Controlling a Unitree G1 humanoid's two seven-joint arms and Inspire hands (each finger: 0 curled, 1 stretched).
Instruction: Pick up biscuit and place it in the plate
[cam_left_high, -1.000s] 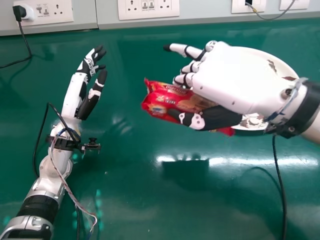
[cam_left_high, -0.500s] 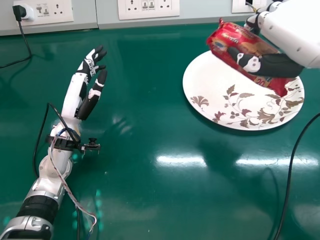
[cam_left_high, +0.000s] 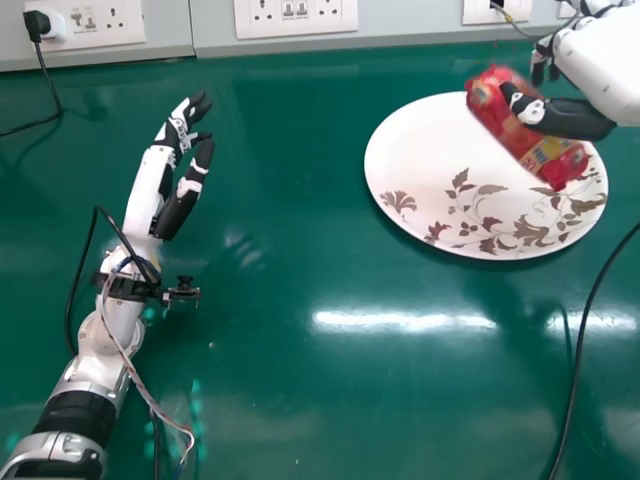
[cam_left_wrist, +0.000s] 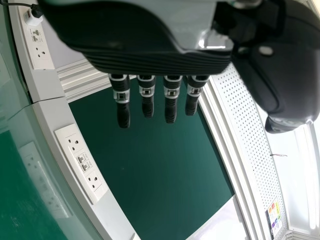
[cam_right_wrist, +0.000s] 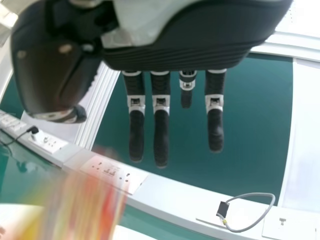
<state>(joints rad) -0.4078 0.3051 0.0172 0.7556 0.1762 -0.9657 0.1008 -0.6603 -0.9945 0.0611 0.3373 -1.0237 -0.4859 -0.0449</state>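
Glossy green tabletop (cam_left_high: 250, 370) | oblong red plastic biscuit packet (cam_left_high: 552, 160) over round white floral plate (cam_left_high: 420, 150) | white-and-black right hand (cam_left_high: 612, 65) open; left hand (cam_left_high: 150, 182) open | likely light, slippery, brittle: hold mid-length, gently

The right robot hand (cam_left_high: 612, 72) has opened at the biscuit packet (cam_left_high: 545, 152).
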